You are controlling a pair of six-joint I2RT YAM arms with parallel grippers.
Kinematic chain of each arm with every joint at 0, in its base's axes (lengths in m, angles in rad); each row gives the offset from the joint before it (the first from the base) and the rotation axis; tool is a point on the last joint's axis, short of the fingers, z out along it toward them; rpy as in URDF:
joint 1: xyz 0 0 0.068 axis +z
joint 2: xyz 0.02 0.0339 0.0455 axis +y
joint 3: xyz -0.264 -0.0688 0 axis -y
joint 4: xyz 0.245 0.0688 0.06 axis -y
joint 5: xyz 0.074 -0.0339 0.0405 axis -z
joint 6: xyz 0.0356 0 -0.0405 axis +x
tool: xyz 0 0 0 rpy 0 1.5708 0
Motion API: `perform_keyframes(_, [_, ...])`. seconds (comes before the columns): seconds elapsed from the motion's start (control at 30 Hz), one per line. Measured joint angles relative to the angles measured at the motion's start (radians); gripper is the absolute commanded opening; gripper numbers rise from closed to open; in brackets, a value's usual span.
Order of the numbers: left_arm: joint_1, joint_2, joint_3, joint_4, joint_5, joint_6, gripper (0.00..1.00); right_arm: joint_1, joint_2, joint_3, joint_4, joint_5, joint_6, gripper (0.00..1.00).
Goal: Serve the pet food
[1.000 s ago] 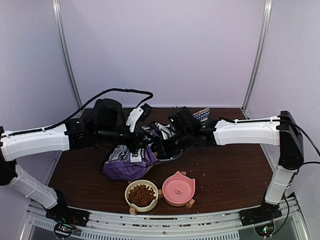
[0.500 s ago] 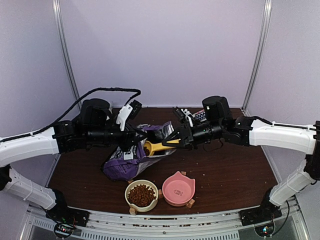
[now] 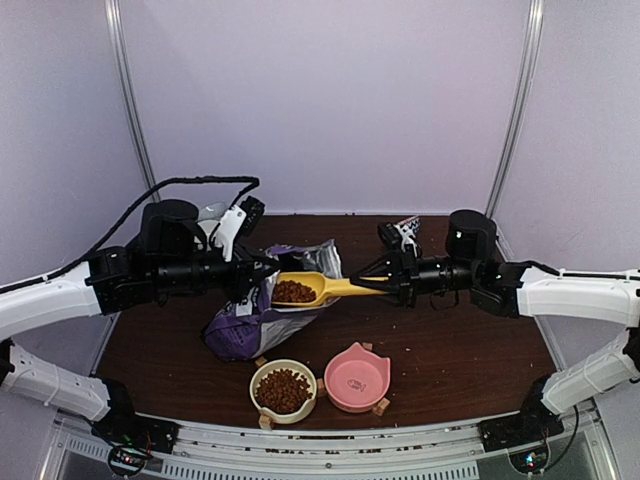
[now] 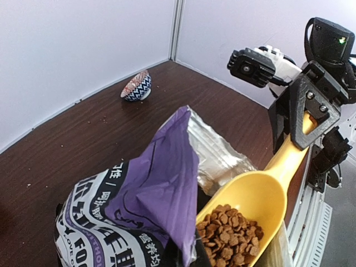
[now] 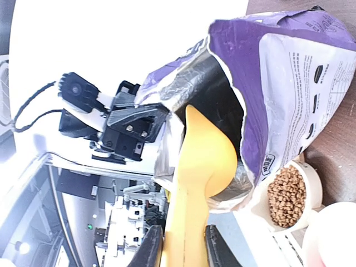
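Top external view shows my right gripper [image 3: 388,284], clamped on the yellow scoop [image 3: 345,288], has just lifted it to the mouth of the purple bag [image 3: 245,330] the left gripper [image 3: 258,281] pinches open, pet food [image 3: 293,291] aboard, ready for the pink bowl [image 3: 331,381].

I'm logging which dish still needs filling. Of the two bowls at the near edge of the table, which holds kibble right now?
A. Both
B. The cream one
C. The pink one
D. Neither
B: the cream bowl is full of brown kibble, while the pink bowl beside it is empty; more sits in the yellow scoop held by the right end effector.
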Motion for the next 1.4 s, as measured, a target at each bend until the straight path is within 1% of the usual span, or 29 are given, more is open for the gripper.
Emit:
perform_keyframes(0.5, [0.004, -0.083, -0.037, -0.003, -0.107, -0.026, 0.0, -0.037, -0.094, -0.066, 0.149, -0.006, 0.137, 0.14])
perform_keyframes(0.77, [0.017, -0.084, -0.036, -0.004, -0.122, -0.049, 0.0, -0.039, -0.121, -0.078, 0.263, -0.01, 0.199, 0.14])
perform_keyframes(0.93, [0.05, -0.085, -0.036, -0.003, -0.111, -0.061, 0.0, -0.039, -0.138, -0.081, 0.275, -0.009, 0.217, 0.15])
perform_keyframes(1.03, [0.073, -0.089, -0.036, -0.003, -0.091, -0.062, 0.0, -0.039, -0.153, -0.082, 0.273, -0.004, 0.216, 0.15])
perform_keyframes(1.13, [0.11, -0.101, -0.036, -0.012, -0.045, -0.058, 0.0, -0.043, -0.184, -0.083, 0.231, 0.0, 0.196, 0.15])
perform_keyframes(1.27, [0.209, -0.113, -0.034, -0.03, 0.061, -0.024, 0.0, -0.06, -0.242, -0.111, 0.183, 0.006, 0.171, 0.15])
perform_keyframes(1.4, [0.304, -0.107, 0.011, -0.108, 0.161, 0.053, 0.0, -0.073, -0.314, -0.169, 0.123, 0.015, 0.153, 0.14])
